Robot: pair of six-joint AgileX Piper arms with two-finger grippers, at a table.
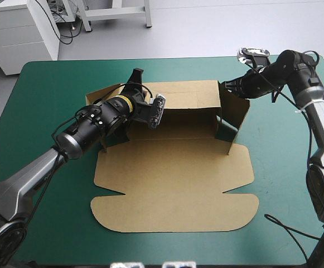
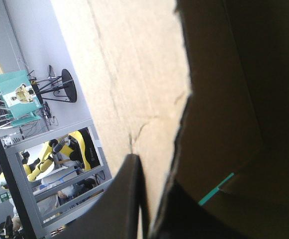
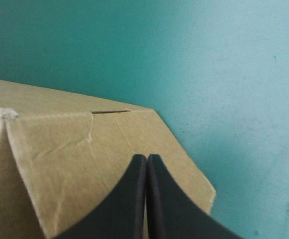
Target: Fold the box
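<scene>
The left gripper (image 1: 138, 78) has its black fingers (image 2: 131, 199) clamped on the brown box (image 1: 173, 184) at its far left corner, with the board between them. The right gripper (image 3: 146, 164) has its own pressed together into a point at the top of the raised right wall. The box sits mid-table on the teal-green cover (image 1: 50, 89), an open tray with far and side walls up and the lid flat toward the near edge.

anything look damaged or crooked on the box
Only light wear: the box is creased ahead of the right pincer and again beside the left pincer. Nothing looks torn off or spilled.
</scene>
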